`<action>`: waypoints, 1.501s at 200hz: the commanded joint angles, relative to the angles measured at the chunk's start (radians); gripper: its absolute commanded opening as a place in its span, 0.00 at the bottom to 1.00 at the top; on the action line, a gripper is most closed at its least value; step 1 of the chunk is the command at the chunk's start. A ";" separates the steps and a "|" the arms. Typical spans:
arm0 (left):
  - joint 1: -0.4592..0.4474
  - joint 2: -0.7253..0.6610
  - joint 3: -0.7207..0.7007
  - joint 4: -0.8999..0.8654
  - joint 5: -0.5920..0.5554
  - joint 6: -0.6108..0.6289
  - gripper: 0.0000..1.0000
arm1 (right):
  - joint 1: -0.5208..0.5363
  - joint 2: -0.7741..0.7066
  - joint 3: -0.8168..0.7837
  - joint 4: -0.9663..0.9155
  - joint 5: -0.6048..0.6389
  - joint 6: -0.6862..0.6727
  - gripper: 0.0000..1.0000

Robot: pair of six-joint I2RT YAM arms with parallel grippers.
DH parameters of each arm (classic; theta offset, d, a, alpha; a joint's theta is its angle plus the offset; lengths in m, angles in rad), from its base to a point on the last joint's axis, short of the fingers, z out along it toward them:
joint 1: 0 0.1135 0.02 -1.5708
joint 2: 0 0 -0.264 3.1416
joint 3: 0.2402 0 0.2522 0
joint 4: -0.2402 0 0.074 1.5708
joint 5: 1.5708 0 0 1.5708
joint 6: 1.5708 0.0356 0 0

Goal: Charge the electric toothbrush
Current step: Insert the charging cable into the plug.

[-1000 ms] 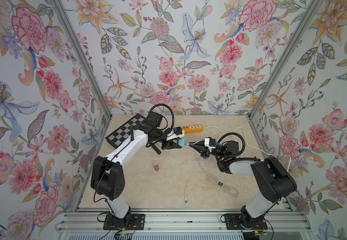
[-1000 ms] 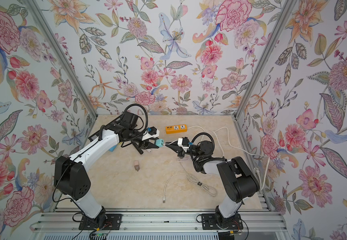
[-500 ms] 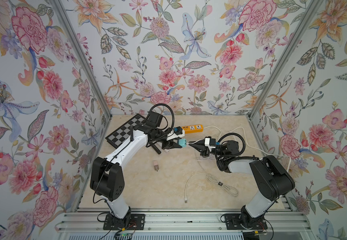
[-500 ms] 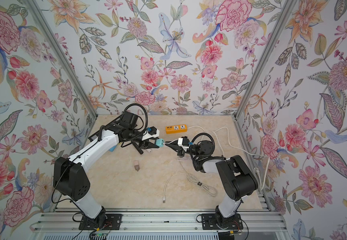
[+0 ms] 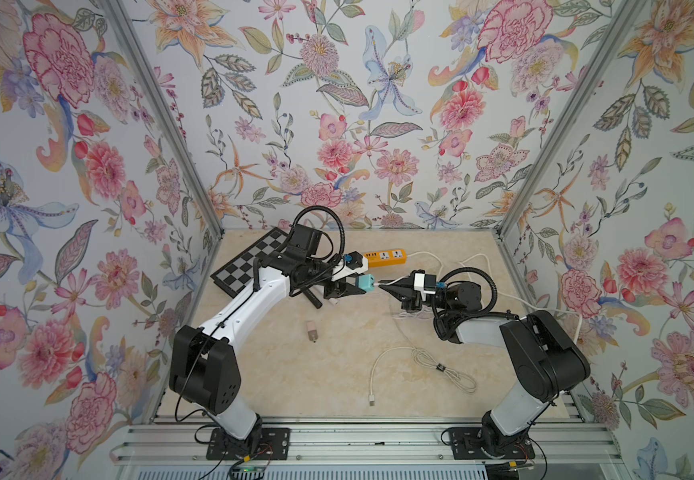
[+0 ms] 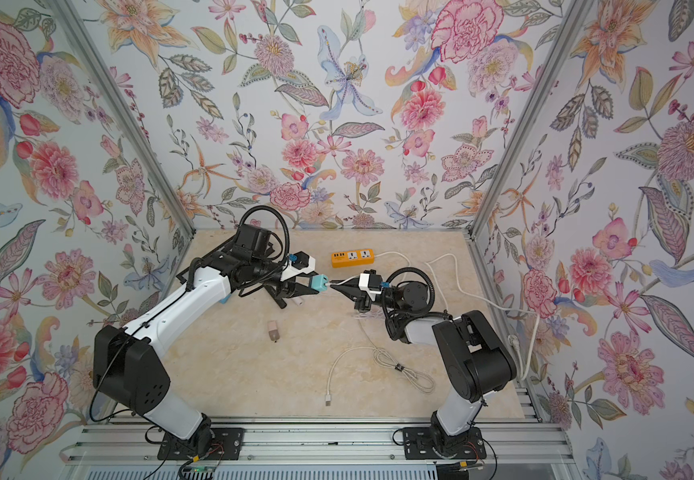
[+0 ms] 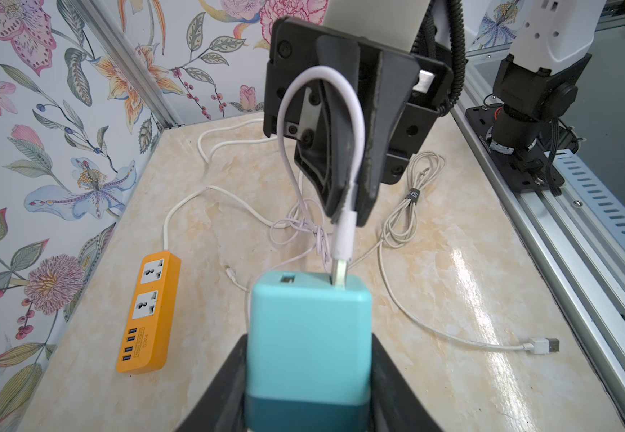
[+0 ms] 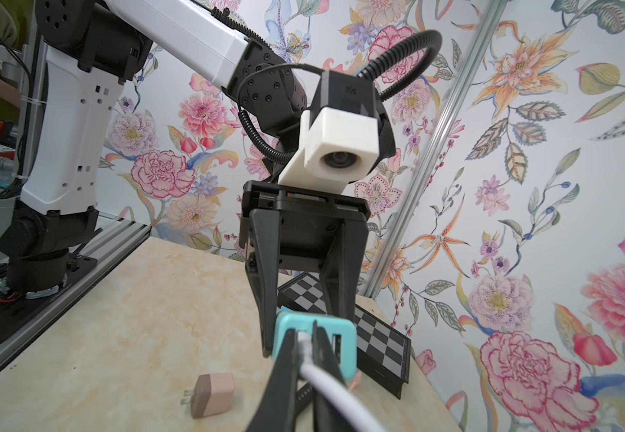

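Observation:
My left gripper (image 5: 361, 286) (image 7: 309, 377) is shut on a teal charger adapter (image 5: 366, 283) (image 6: 319, 283) (image 7: 309, 329), held above the table with its USB ports facing the right arm. My right gripper (image 5: 381, 286) (image 6: 334, 286) (image 8: 305, 334) is shut on the white USB plug (image 7: 342, 235) (image 8: 305, 346) of a thin cable. The plug's metal tip sits in one port of the adapter. Its cable loops back over the right gripper's fingers (image 7: 337, 149). I see no electric toothbrush. A black strap-like piece (image 5: 311, 298) lies under the left gripper.
An orange power strip (image 5: 384, 257) (image 6: 352, 257) (image 7: 150, 310) lies at the back, its white cord running right. A pink adapter (image 5: 312, 331) (image 8: 211, 394) lies mid-table. A checkerboard (image 5: 249, 262) sits back left. A bundled white USB cable (image 5: 440, 368) (image 7: 539, 346) lies front right.
The right gripper with the plug has crept a touch closer to the adapter. The left arm has moved slightly.

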 commanded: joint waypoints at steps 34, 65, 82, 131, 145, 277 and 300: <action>-0.060 -0.145 -0.006 0.253 0.188 -0.115 0.00 | 0.028 -0.004 0.015 -0.065 -0.100 0.011 0.02; -0.095 -0.181 -0.010 0.290 0.149 -0.135 0.00 | 0.031 -0.010 0.022 -0.106 -0.090 -0.007 0.00; -0.119 -0.175 0.008 0.250 0.094 -0.108 0.00 | 0.042 -0.029 0.029 -0.202 -0.073 -0.068 0.00; -0.169 -0.166 0.060 0.226 0.077 -0.089 0.00 | 0.081 -0.104 0.056 -0.586 -0.033 -0.344 0.00; -0.183 -0.182 0.053 0.283 0.087 -0.120 0.00 | 0.081 -0.088 0.058 -0.525 -0.041 -0.286 0.00; -0.270 -0.282 0.045 0.446 0.145 -0.191 0.00 | 0.138 -0.075 0.101 -0.810 0.013 -0.481 0.00; -0.292 -0.282 0.048 0.469 0.158 -0.198 0.00 | 0.143 -0.061 0.108 -0.789 0.014 -0.467 0.00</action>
